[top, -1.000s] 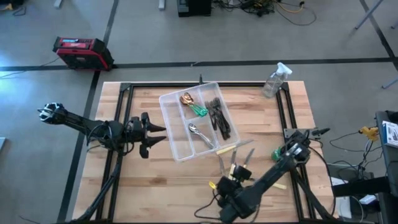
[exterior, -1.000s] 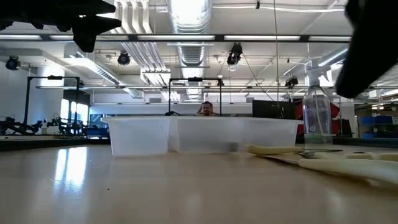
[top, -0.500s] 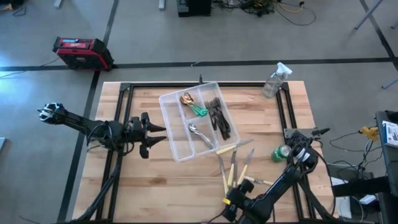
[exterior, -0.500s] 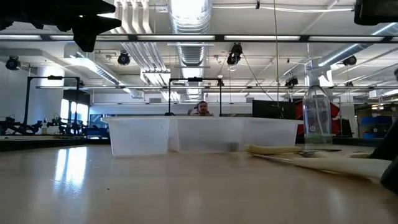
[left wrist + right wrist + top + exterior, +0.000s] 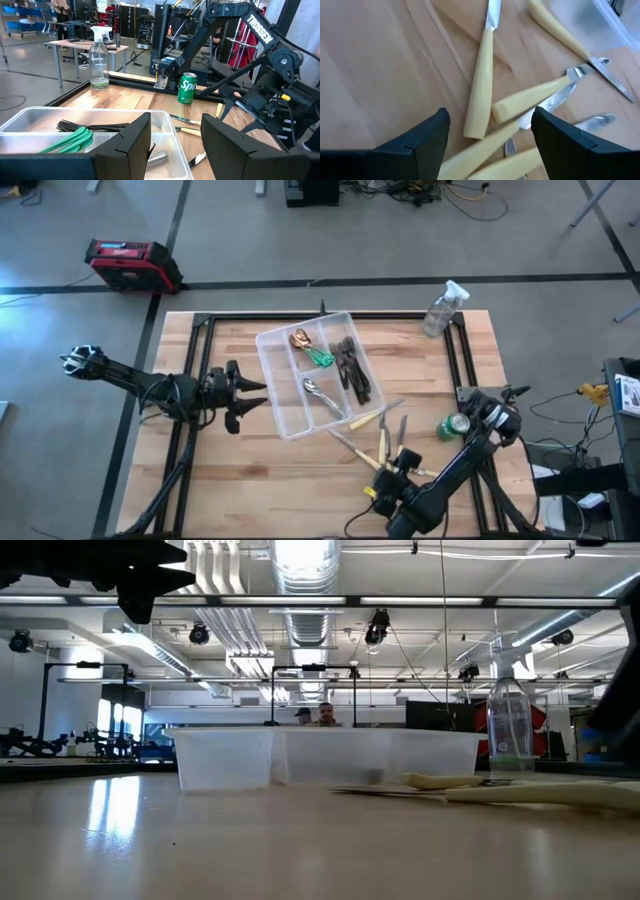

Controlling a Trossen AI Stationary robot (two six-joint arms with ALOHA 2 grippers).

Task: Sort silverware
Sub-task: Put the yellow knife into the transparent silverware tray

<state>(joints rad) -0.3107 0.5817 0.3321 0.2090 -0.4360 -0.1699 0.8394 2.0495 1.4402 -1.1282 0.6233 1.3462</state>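
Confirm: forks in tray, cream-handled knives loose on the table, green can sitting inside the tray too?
Not quite. The green can stands on the table outside the tray, by the right arm's base, as the high view shows. The forks are in the tray, and the cream-handled knives lie loose on the table.

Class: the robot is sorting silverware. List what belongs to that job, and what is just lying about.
Job:
- loose knives
- tray
- forks
- green-handled pieces
- silver spoons

Lying about:
- green can
- spray bottle
- red case
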